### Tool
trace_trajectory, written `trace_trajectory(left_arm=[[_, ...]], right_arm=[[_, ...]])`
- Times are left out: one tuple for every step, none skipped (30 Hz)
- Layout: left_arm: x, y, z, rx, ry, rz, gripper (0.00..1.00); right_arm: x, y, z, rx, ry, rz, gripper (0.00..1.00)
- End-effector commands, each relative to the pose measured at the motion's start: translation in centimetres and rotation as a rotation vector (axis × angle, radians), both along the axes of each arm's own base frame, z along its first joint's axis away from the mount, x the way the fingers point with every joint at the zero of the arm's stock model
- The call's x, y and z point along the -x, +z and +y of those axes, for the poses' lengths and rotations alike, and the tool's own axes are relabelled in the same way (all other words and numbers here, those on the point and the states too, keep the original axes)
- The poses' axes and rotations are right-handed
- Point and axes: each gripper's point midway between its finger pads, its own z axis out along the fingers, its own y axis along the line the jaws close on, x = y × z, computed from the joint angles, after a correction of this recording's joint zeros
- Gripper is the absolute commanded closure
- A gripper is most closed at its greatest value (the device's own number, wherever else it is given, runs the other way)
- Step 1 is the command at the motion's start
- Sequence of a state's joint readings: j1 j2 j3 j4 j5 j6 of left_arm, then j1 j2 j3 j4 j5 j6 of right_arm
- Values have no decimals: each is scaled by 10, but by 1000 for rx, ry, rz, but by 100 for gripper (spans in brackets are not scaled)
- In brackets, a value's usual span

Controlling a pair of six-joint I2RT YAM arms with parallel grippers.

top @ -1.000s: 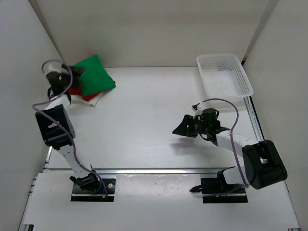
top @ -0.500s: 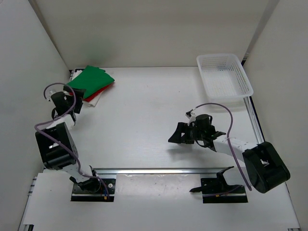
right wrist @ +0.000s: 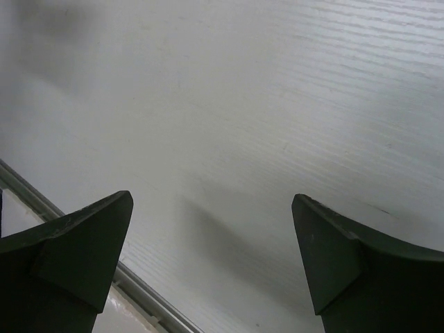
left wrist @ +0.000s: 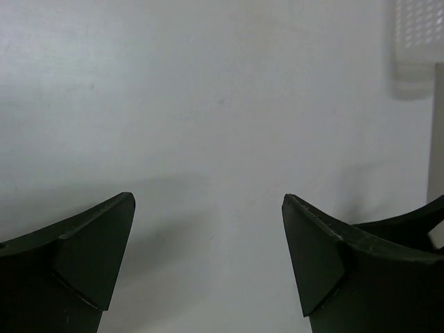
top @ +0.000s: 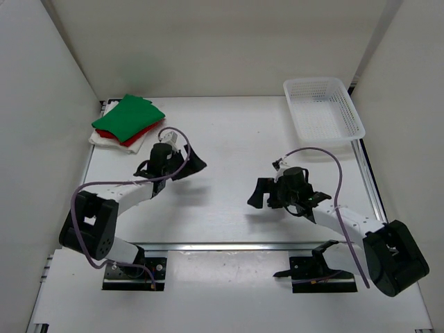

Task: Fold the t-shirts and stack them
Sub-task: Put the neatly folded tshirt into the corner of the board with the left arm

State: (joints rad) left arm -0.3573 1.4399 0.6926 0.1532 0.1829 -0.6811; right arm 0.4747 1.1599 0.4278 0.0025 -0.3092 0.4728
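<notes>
Stack of three folded soft cloth t-shirts [top: 128,118] (green atop bright red atop white) lying well to the left of the white plastic mesh basket [top: 355,132], with left gripper [top: 189,162] and right gripper [top: 258,195], both spread wide and holding nothing, poised between stack and basket, the right one nearer the basket.

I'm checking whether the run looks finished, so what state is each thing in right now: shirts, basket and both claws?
green t-shirt: folded, top of the stack.
red t-shirt: folded, between green and white.
white t-shirt: folded, bottom of the stack.
basket: upright, nothing seen inside.
left claw: open, holding nothing.
right claw: open, holding nothing.
</notes>
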Motion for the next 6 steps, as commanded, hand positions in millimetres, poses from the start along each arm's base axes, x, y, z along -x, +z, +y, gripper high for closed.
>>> trace_trajectory(left_arm=[[28,-15,-4,17,-79,24,1],[28,-17,-3,7,-80,17,1],[33,-22,-6,1,-92,24,1],[38,-24,-9,4,-117,29,1],[39,-30,-8,-7,-123,45,1],[40,-34,-7,-18,-123,70,2]], right_arm=[[-1,6,3,20,36,-89,0],[3,4,4,27,48,-94,1],[4,8,10,9,68,-118,1],[8,8,13,-14,85,-116,1],[9,11,17,-38,101,-124,1],[10,10,16,-49,91,-115,0]])
